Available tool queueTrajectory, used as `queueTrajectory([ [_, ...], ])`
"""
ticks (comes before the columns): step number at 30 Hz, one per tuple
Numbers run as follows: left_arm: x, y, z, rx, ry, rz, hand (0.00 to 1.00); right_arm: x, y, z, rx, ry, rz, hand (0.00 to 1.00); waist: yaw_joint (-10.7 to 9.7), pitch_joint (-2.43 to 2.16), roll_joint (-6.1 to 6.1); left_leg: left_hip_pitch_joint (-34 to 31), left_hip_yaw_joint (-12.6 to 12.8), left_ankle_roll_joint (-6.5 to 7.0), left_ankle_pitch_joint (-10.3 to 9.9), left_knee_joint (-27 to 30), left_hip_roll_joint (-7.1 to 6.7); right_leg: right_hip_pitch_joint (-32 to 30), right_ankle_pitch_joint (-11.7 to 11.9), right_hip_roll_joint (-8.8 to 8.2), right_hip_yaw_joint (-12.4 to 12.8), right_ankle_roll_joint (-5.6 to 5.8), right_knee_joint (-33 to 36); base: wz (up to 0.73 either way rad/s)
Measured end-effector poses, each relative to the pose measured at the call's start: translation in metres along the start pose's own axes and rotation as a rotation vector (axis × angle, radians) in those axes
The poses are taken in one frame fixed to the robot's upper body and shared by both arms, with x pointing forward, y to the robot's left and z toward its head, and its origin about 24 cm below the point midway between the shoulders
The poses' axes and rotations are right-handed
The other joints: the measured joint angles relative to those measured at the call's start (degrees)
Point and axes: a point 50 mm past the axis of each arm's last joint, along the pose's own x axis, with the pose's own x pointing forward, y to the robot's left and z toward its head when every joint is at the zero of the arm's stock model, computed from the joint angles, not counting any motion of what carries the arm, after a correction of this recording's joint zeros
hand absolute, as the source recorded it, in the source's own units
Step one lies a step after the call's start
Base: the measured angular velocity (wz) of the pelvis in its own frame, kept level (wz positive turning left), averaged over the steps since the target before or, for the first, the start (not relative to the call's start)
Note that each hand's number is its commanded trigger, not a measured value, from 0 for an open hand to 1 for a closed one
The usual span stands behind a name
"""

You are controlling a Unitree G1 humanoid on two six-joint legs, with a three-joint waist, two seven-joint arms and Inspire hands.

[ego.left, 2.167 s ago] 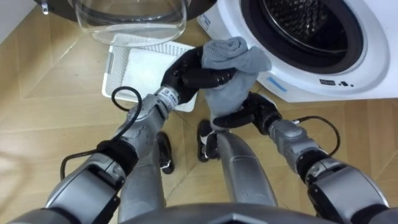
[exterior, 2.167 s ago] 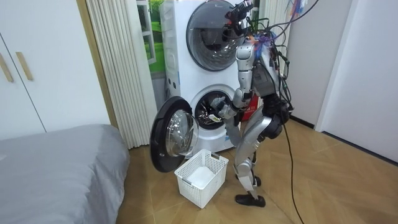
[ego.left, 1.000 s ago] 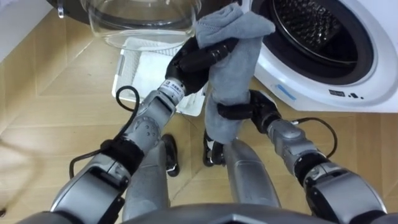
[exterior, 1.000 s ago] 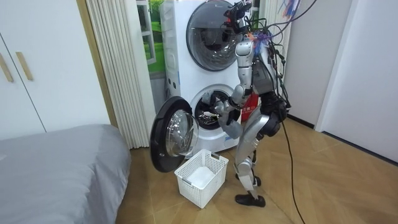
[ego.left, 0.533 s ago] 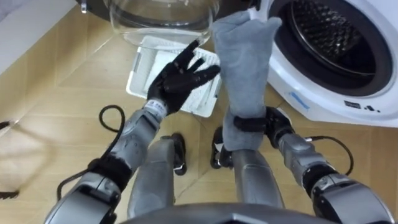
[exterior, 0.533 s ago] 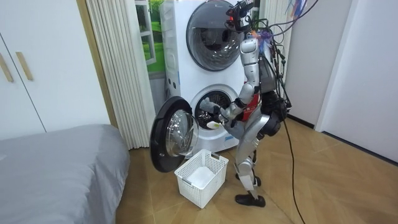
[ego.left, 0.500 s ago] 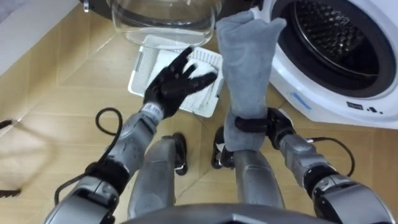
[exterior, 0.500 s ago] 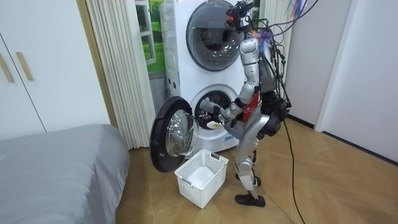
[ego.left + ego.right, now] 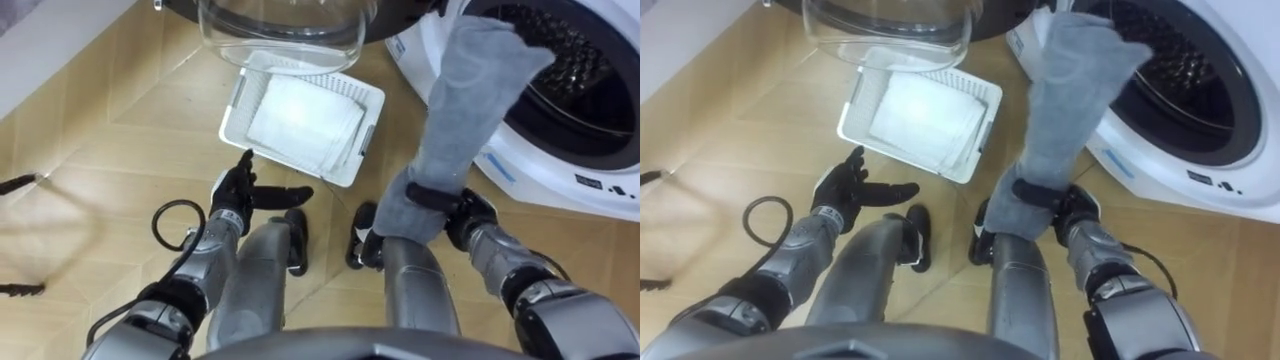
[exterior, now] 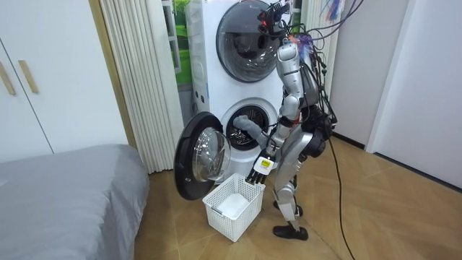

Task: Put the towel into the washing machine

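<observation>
Well, from the room view's left there is a grey bed (image 10: 65, 188), then a pale curtain (image 10: 137, 79), then the white washing machine (image 10: 216, 123) with a second machine (image 10: 242, 36) stacked on it. The robot stands close before the lower one, slightly bent toward it. The round glass door (image 10: 202, 155) is swung wide open toward the room view's left, and a white basket (image 10: 232, 206) sits on the wooden floor (image 9: 120, 130) just below it, beside the robot's feet.

Looking down from its head, the left hand (image 9: 240, 190) hangs low above the floor by the left leg, its fingers spread and holding nothing. Beyond it lies the basket with a folded white cloth (image 9: 305, 120) inside, and the door's glass bowl overhangs the basket's far edge. Further right the grey towel (image 9: 470, 90) stands up like a column. The right hand (image 9: 455, 205) has its dark fingers curled round the towel's lower part. The towel's top end reaches the rim of the dark drum (image 9: 590, 70); whether it is past the opening I cannot tell.
</observation>
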Motion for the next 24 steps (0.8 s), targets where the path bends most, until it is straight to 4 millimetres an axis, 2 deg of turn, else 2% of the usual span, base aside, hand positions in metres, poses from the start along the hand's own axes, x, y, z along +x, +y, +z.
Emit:
queueTrajectory([
  [4,0.002,-0.002,0.003,0.0,0.006,0.021,0.0,0.001,0.0,0.005,0.09,0.016,-0.008,1.0,0.0,0.08,-0.14,-0.5,-0.1,0.37,0.2,-0.3,-0.82,-1.0,-0.3,-0.85,0.1,0.28,0.9,0.06],
  [11,0.002,0.0,0.003,0.006,0.024,0.073,0.0,0.003,0.002,0.011,0.203,0.045,-0.014,1.0,-0.1,0.48,-0.81,-1.0,-0.2,0.4,0.2,0.9,-0.76,-1.3,-0.3,-0.81,0.1,0.31,1.4,0.0],
  [16,0.006,-0.001,0.014,0.015,0.022,0.072,0.0,0.003,-0.003,0.025,0.306,0.054,-0.026,1.0,0.1,0.88,-1.6,-2.6,-0.4,0.41,0.2,2.8,-0.65,-2.3,-0.3,-0.98,-0.1,0.22,2.4,0.01],
  [24,0.007,0.005,0.021,0.026,0.044,0.09,0.0,0.002,-0.015,0.041,0.52,0.034,-0.035,1.0,0.1,0.76,-2.5,-4.7,-0.3,1.07,-0.2,4.2,-0.86,-4.6,-0.4,-1.7,-0.2,0.28,4.7,0.02],
])
